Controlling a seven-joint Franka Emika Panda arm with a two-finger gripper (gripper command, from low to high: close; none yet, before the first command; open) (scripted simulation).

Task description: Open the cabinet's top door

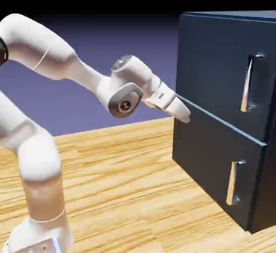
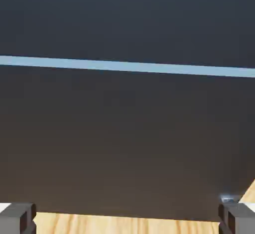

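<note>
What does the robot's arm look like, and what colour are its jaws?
The arm is smooth, glossy white, made of fat rounded tubes. Its joints have round grey metal caps, and thin seam lines ring the segments. No cables show. The gripper is white and tapers to a narrow tip. In the hand view, its fingertips look like small grey blocks.

Cabinet [image 1: 226,111] cut off by right edge in exterior view; far side unseen. Arm [image 1: 38,160] cut by left and bottom edges; base mostly out of frame. Gripper [image 1: 182,113] fingertips overlap cabinet's near edge; touching or just short, cannot tell. Hand view: dark cabinet front [image 2: 127,143] fills frame, only a bit of the lower door's handle visible; 2 fingertips [image 2: 17,218] cut by bottom edge.
</note>
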